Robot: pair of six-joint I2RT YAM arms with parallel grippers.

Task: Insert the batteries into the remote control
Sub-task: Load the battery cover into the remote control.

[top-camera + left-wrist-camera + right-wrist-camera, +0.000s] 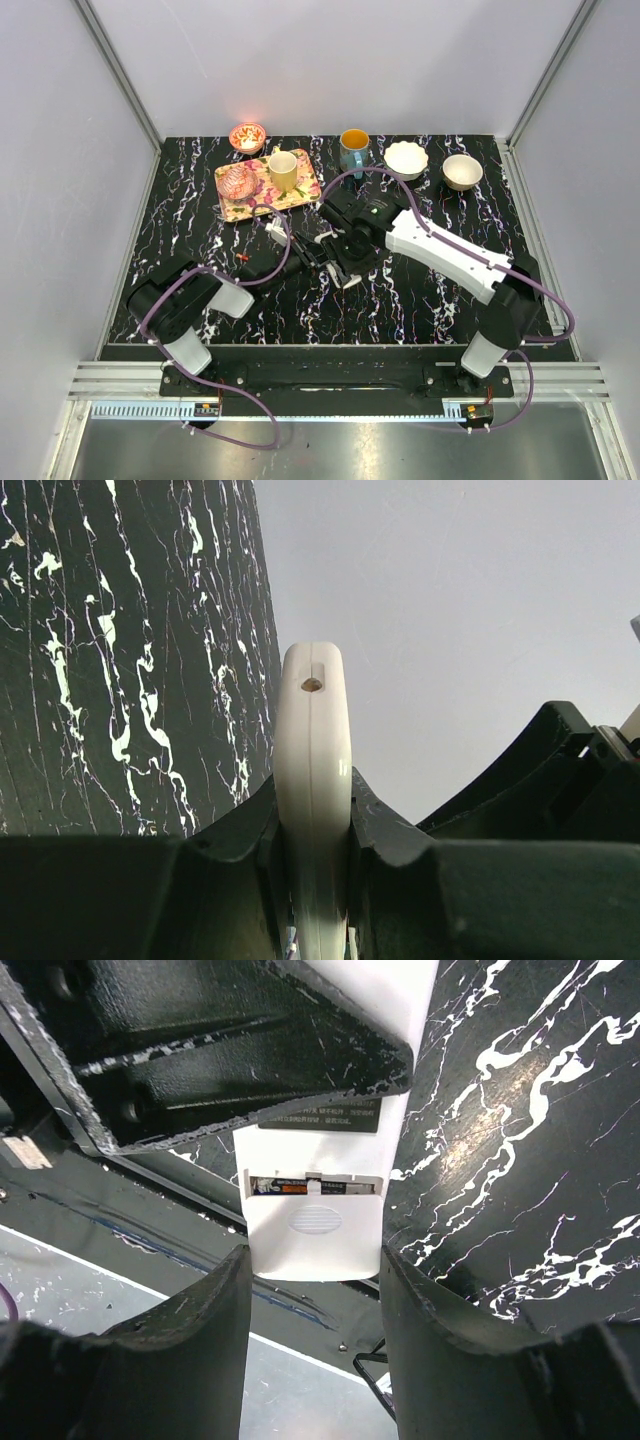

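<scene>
My left gripper (313, 798) clamps the remote control (312, 730) edge-on over the desk's (400, 300) middle. My right gripper (313, 1260) pinches its cover end by both sides, and I see a battery (285, 1188) showing inside.

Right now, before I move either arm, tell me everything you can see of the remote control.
The remote control is a slim white plastic handset with rounded edges and a small hole in its top end. It is held up in the air. Its back shows a dark printed label and a ribbed cover not fully shut, with the batteries showing in the gap. The left end effector clamps its front and back faces. The right end effector closely flanks the cover end, but I cannot tell if it touches.
</scene>
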